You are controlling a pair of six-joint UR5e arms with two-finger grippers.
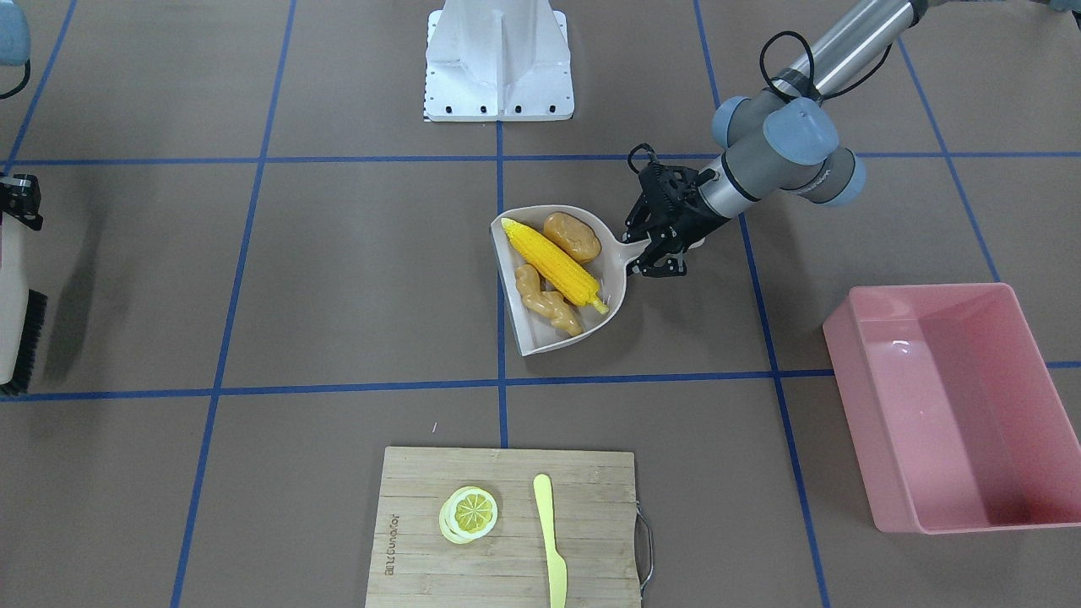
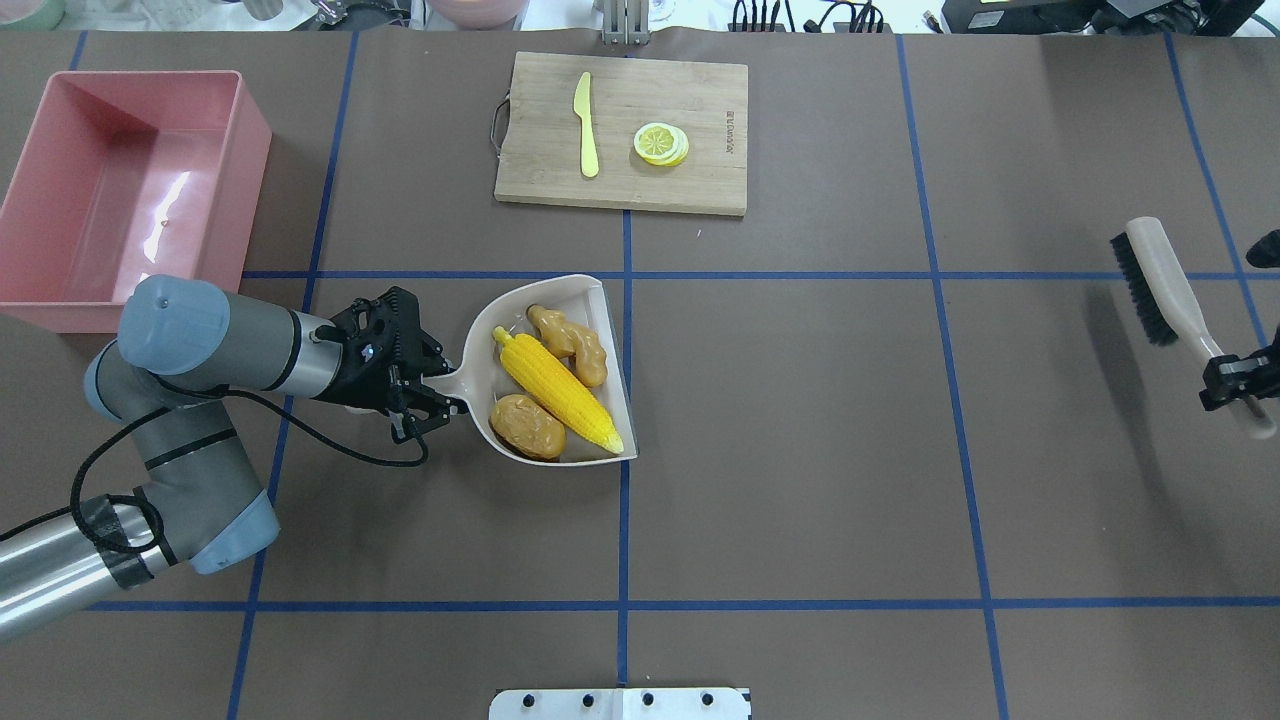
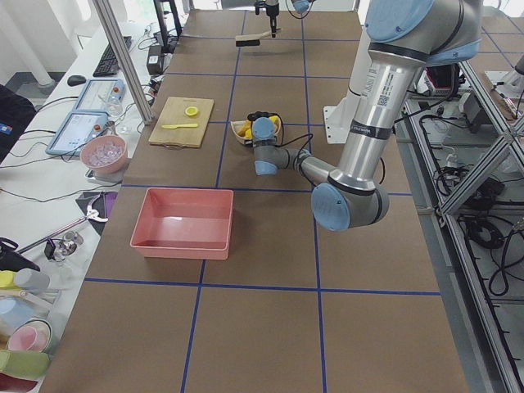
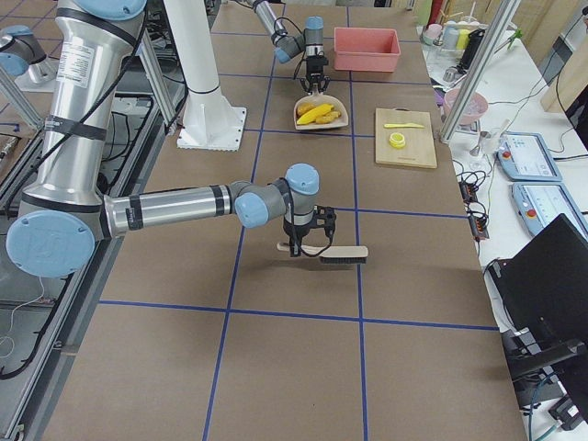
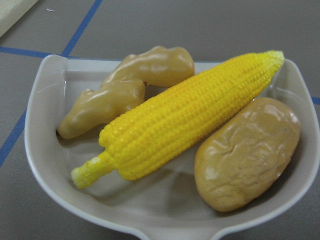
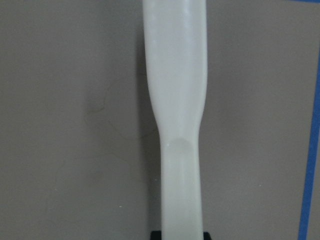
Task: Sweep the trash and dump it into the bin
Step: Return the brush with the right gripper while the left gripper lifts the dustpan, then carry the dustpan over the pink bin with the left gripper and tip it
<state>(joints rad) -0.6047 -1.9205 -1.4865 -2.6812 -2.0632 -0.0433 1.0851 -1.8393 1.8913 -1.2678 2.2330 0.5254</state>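
The left gripper (image 2: 443,388) is shown closed on the short handle of a beige dustpan (image 2: 478,350). Its two black fingers are pressed against either side of the handle. The dustpan is held level over a brown table (image 2: 800,450) marked with blue tape lines, and its open mouth is turned toward the robot's right. Whether the dustpan rests on the table or is raised just above it cannot be told.

All three pieces of trash are carried inside the dustpan. A long yellow corn cob (image 2: 558,392) is laid diagonally across the middle. A rounded brown potato (image 2: 527,427) is placed beside it on the side nearer the robot. A knobbly tan ginger root (image 2: 570,343) is placed on the farther side.

The pink bin (image 2: 130,210) is seen well apart from the dustpan, off to the robot's left and farther from the robot, with its opening facing up.

Beyond the dustpan, on the side away from the robot, a wooden cutting board (image 2: 700,190) is set. A lemon slice (image 2: 661,143) and a pale yellow knife (image 2: 586,125) are laid on it.

Well apart from the dustpan, on the robot's right, the right gripper (image 2: 1235,385) is closed on the pale handle of a brush (image 2: 1165,285) with black bristles. The brush is held clear of the table.
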